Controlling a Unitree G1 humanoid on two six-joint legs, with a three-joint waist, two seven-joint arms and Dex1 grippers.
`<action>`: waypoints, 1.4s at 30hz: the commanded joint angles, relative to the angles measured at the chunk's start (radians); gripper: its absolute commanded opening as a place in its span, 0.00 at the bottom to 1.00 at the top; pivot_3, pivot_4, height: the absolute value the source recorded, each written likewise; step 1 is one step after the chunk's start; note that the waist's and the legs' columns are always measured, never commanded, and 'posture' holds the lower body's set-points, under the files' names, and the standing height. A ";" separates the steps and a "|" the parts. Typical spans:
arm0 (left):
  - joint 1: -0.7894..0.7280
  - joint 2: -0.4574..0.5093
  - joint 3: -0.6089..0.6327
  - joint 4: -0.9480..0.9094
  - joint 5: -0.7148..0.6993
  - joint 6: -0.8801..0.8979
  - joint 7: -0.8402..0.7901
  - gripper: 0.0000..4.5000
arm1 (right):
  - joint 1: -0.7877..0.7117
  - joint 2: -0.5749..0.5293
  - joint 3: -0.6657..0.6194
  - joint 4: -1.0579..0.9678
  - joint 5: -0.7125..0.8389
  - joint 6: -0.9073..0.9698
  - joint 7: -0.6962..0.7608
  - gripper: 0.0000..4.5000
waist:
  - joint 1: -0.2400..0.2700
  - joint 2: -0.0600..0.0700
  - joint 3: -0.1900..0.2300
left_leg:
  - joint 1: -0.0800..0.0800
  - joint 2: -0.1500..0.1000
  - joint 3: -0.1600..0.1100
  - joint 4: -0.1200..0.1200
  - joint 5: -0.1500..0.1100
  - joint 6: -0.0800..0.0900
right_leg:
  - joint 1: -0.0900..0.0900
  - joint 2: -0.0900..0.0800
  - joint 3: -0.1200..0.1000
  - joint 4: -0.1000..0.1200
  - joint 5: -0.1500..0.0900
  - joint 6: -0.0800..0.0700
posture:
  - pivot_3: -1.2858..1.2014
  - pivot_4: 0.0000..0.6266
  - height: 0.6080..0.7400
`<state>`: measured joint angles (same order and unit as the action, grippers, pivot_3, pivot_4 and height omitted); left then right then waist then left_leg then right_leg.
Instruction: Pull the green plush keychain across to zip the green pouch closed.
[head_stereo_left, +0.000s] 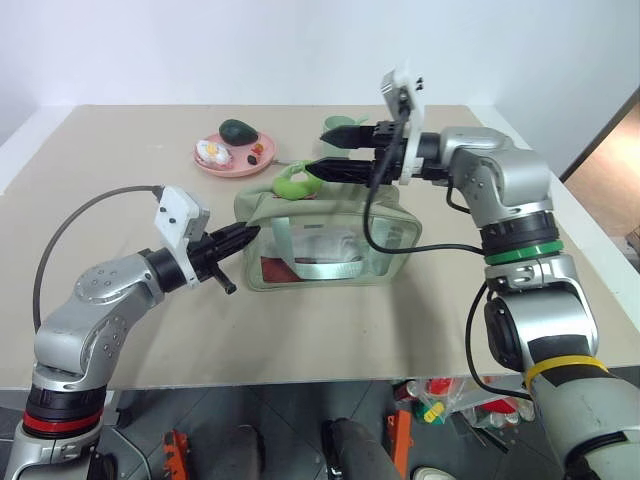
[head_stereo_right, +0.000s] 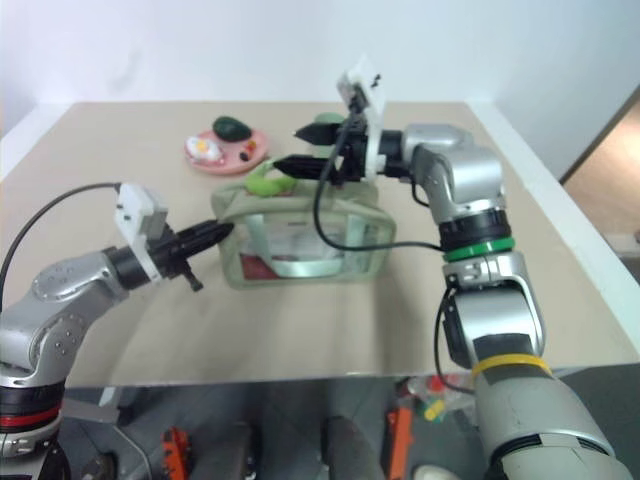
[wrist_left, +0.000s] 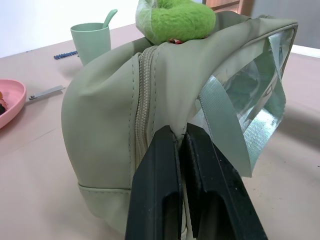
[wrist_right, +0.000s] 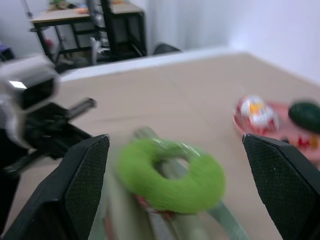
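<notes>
The green pouch (head_stereo_left: 330, 245) stands mid-table with its clear window side facing me. The green plush keychain (head_stereo_left: 293, 183), a lime fuzzy ring, lies on top of the pouch at its far left corner. My left gripper (head_stereo_left: 240, 238) is shut, pinching the fabric at the pouch's left end; the left wrist view shows its fingers (wrist_left: 165, 165) closed on the end seam beside the zipper (wrist_left: 144, 100). My right gripper (head_stereo_left: 327, 153) hovers just right of the plush, pointing left, wide open. In the right wrist view the plush ring (wrist_right: 170, 175) lies between its spread fingers (wrist_right: 82, 175), untouched.
A pink plate (head_stereo_left: 215, 163) with a dark avocado toy (head_stereo_left: 238, 130) and small food pieces sits behind the pouch to the left. A pale green cup (wrist_left: 91, 42) with a spoon stands behind the pouch. A black cable (head_stereo_left: 368, 225) hangs from my right wrist over the pouch.
</notes>
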<state>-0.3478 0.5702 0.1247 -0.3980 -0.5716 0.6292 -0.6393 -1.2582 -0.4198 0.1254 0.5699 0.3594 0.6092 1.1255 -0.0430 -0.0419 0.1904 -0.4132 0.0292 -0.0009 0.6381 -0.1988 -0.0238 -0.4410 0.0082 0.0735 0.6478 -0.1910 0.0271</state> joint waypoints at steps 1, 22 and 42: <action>-0.002 -0.007 -0.021 -0.039 0.003 -0.012 0.005 0.00 | -0.079 0.028 -0.010 0.081 -0.033 0.007 -0.031 0.98 | 0.000 0.000 0.000 | 0.000 0.000 0.000 0.000 0.000 0.000 | 0.000 0.000 0.000 0.000 0.000 0.000 | 0.52 0.24 1.00; -0.029 -0.035 -0.028 -0.014 0.028 -0.018 0.028 0.00 | -0.039 0.059 -0.026 0.041 -0.047 0.020 0.065 0.00 | 0.000 0.000 0.000 | -0.001 0.000 -0.004 0.000 0.000 0.000 | 0.000 0.001 -0.003 0.000 0.000 0.000 | 0.52 0.24 1.00; -0.072 -0.088 -0.016 0.016 0.043 0.011 0.125 0.00 | 0.132 -0.166 -0.231 -0.109 -0.014 -0.264 0.012 0.00 | 0.003 0.000 0.000 | -0.002 0.000 -0.005 0.000 0.000 0.000 | 0.000 0.001 -0.004 0.000 0.000 0.000 | 0.52 0.24 1.00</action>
<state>-0.4125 0.4769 0.0830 -0.3551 -0.5298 0.6352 -0.5300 -1.1182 -0.5357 -0.0390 0.4744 0.3474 0.3912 1.1538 -0.0403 -0.0419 0.1905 -0.4152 0.0292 -0.0049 0.6381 -0.1988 -0.0237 -0.4412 0.0090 0.0703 0.6473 -0.1912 0.0270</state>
